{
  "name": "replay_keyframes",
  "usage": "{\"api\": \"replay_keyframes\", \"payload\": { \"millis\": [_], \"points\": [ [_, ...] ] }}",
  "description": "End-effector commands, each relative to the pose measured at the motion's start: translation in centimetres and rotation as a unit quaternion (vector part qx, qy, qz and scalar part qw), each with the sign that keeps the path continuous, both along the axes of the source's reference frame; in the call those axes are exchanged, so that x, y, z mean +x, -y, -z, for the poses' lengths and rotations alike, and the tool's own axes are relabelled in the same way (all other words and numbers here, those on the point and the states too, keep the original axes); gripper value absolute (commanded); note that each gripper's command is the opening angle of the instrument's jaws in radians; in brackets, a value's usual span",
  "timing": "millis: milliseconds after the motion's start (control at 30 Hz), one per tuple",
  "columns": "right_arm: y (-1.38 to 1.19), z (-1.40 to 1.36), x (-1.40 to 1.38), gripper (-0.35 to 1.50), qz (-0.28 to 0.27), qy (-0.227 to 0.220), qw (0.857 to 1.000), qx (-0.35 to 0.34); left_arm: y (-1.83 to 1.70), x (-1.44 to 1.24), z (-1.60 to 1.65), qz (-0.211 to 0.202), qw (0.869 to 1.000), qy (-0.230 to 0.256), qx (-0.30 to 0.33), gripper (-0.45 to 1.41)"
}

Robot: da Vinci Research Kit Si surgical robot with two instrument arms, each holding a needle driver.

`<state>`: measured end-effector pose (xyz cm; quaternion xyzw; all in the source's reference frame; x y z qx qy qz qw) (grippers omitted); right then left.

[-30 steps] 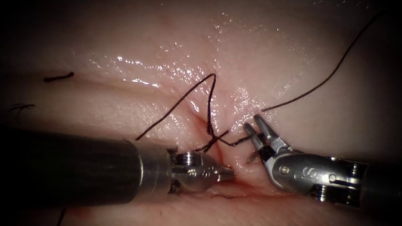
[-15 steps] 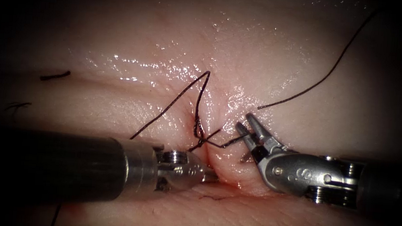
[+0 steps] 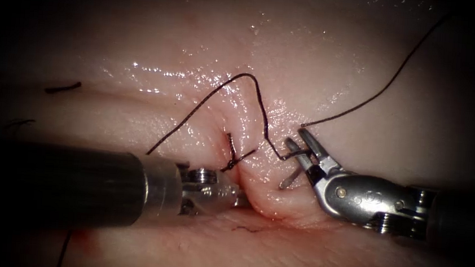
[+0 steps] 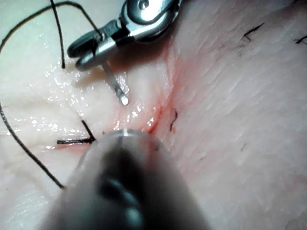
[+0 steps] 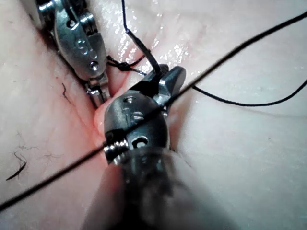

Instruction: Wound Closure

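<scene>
My right tool (image 3: 296,144) is shut on the needle (image 3: 287,180) near its thread end, just right of the cut (image 3: 245,176). The needle's free part points down, out of the tissue (image 3: 160,42); it is seen again as the needle (image 4: 115,86) under the right tool (image 4: 79,52). Thread (image 3: 253,81) arches from those jaws up over the cut and down to the left. A knot (image 3: 229,164) sits on the cut. My left tool (image 3: 241,197) is shut on a raised fold of tissue (image 3: 269,201) at the cut's edge, its tip tucked in; the left tool (image 5: 98,96) lies beside the right tool (image 5: 165,76).
A long strand of thread (image 3: 388,89) runs from near the right jaws up to the far right and crosses the right tool's wrist as a strand (image 5: 225,55). Cut ends of thread (image 3: 63,87) lie far left. Red fluid (image 3: 84,243) marks the tissue below the left shaft.
My left tool drew back to the left, and the tissue and knot shifted left with it, bulging the fold. The thread arch swung right, off the knot. The right tool edged up.
</scene>
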<state>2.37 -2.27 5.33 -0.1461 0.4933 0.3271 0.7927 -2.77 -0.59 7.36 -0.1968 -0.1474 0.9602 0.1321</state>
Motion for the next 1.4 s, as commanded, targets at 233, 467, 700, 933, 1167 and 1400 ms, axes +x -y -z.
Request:
{"api": "replay_keyframes", "payload": {
  "millis": [233,467,700,933,1167,1400],
  "points": [
    [0.1,-0.28,0.07,-0.35,-0.028,-0.018,0.998,0.059,-0.01,-0.04,0.12,0.001,1.0,0.004,0.008,-0.45],
    [0.12,-0.28,0.13,-0.35,-0.05,-0.047,0.992,0.107,-0.15,0.11,0.49,0.014,1.0,0.005,-0.002,-0.45],
    [0.17,-0.23,0.33,-0.35,-0.081,-0.088,0.973,0.198,-0.17,0.32,0.52,0.01,1.0,0.002,-0.009,-0.45],
    [0.22,-0.24,0.46,-0.35,-0.1,-0.123,0.955,0.251,-0.15,0.33,0.5,0.01,1.0,0.001,-0.011,-0.45],
    [0.25,-0.23,0.52,-0.35,-0.106,-0.147,0.943,0.277,-0.09,0.23,0.45,0.015,1.0,-0.001,-0.012,-0.45],
    [0.29,-0.2,0.57,-0.35,-0.107,-0.168,0.933,0.301,-0.07,0.19,0.43,0.015,1.0,0.002,-0.009,-0.45]
  ]
}}
